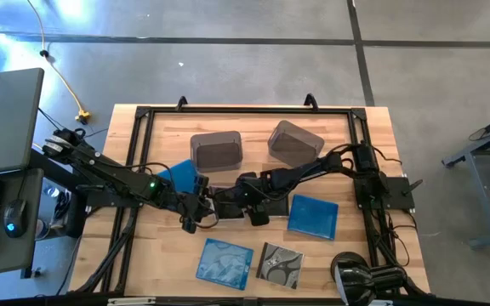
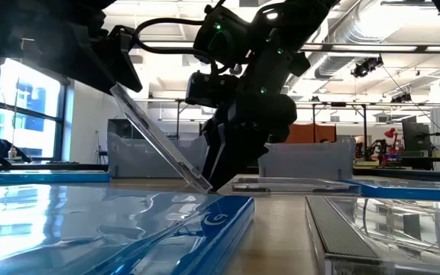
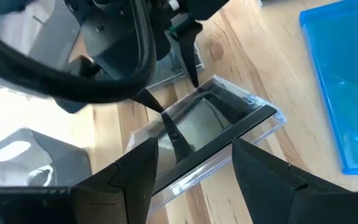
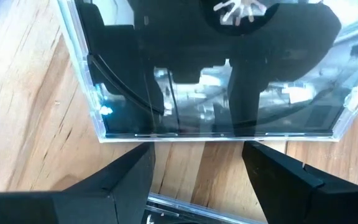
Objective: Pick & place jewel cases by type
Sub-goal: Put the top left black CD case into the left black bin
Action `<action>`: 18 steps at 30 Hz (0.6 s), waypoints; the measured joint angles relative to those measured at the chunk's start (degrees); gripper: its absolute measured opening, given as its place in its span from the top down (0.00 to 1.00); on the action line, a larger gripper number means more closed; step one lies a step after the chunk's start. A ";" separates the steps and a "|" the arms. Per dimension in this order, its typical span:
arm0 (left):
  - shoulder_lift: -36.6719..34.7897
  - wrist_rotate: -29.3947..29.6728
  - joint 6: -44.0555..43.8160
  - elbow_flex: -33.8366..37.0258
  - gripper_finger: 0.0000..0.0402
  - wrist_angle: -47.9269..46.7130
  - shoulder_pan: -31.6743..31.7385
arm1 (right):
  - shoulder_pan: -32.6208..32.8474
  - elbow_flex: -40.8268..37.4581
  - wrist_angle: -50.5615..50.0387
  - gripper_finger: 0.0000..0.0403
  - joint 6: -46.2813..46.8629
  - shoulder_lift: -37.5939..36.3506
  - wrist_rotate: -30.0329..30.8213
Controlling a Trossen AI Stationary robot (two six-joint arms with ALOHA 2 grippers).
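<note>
Left gripper (image 1: 196, 214): at the table's middle, fingers spread either side of a tilted clear-and-dark case (image 3: 219, 127); in the left wrist view the case's raised edge lies between the fingers (image 3: 129, 174), but contact is not visible, so I cannot tell if it grips.
Right gripper (image 1: 247, 206): just right of the left gripper, facing it across the tilted case; its fingers (image 4: 120, 180) stand apart, and a thin tip reaches the case's far edge in the left wrist view.
Tilted case: one edge down on the wood, the other lifted toward the left arm, seen as a slanted clear slab (image 2: 159, 137) in the low view; between the two grippers.
Second dark case (image 1: 275, 204): flat under the right arm, just right of the tilted case.
Blue case A (image 1: 179, 176): flat, just behind-left of the tilted case, partly under the left arm.
Blue case B (image 1: 313, 216): flat, right of the tilted case, apart from it.
Cloud-patterned blue case (image 1: 225, 263): at the front, well forward of the tilted case.
Silvery case (image 1: 280, 264): just right of the cloud-patterned one.
Bins: two grey ones (image 1: 217, 150) (image 1: 295, 140) behind the tilted case, side by side.
Table (image 1: 373, 127): pale wood.
</note>
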State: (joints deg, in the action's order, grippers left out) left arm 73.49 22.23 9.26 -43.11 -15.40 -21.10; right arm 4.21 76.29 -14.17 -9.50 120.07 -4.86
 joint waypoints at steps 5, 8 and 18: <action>0.01 1.90 4.81 0.00 0.50 6.99 0.20 | 0.02 0.00 0.22 0.40 -0.10 0.00 -0.05; 0.04 2.40 7.96 0.02 0.50 8.74 0.20 | 0.02 0.00 0.63 0.40 -0.20 0.02 -0.09; 0.00 -1.36 8.46 0.04 0.50 8.19 1.72 | 0.02 0.00 2.03 0.40 -1.62 0.09 -0.05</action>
State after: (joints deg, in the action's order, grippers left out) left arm 73.49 20.87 17.72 -43.07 -7.21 -19.38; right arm 4.23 76.29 -12.14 -11.11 120.16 -4.91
